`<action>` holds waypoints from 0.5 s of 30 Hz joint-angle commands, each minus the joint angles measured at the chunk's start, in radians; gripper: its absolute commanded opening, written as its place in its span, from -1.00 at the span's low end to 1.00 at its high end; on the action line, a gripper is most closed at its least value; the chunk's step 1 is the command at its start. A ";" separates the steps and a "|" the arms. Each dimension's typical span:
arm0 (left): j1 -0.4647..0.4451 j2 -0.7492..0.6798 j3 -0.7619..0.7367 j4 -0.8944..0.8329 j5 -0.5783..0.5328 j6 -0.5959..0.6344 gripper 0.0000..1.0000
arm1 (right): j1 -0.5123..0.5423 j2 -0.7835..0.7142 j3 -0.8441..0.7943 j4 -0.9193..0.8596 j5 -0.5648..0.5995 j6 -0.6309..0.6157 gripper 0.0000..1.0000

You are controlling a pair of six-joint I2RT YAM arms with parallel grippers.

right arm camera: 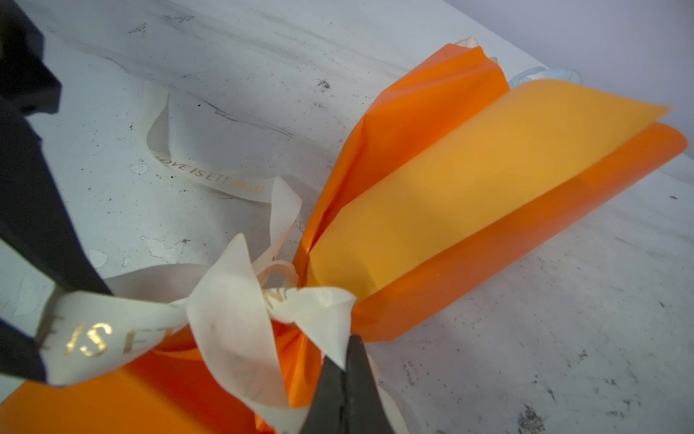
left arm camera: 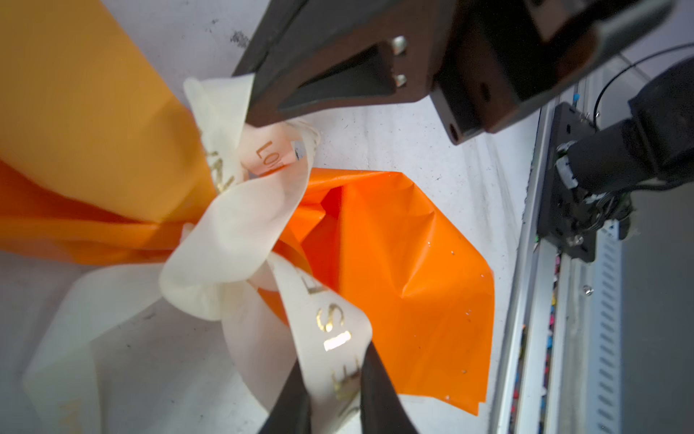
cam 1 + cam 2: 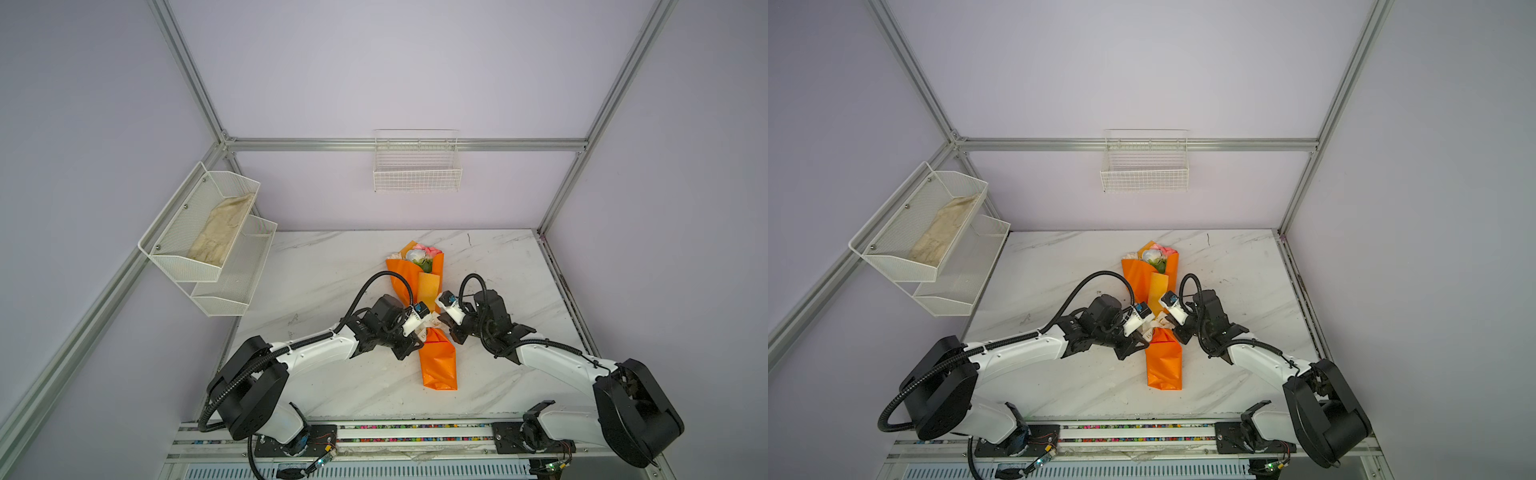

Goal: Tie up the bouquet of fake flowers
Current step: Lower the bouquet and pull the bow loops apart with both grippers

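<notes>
The bouquet of fake flowers [image 3: 438,361] [image 3: 1165,365] lies on the marble table in orange wrapping paper [image 2: 405,270] [image 1: 469,180], its blooms [image 3: 422,255] pointing to the back wall. A cream ribbon [image 2: 225,240] [image 1: 233,312] with gold letters is knotted round the bouquet's narrow waist. My left gripper [image 2: 334,375] [image 3: 417,338] is closing on a lettered ribbon loop on the left of the waist. On the right of the waist, my right gripper [image 1: 347,360] [image 3: 442,322] is shut on another fold of the ribbon. The right one holds it close to the knot.
A loose ribbon tail [image 1: 210,176] curls on the table beside the wrap. A white wire basket [image 3: 417,166] hangs on the back wall. A two-tier mesh shelf [image 3: 232,286] on the left wall holds a beige cloth [image 3: 222,237]. A metal rail [image 3: 415,432] runs along the front edge.
</notes>
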 commanded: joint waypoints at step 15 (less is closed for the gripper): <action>0.094 -0.058 0.001 0.143 0.184 -0.106 -0.72 | -0.003 0.014 0.170 -0.134 -0.033 0.247 -0.88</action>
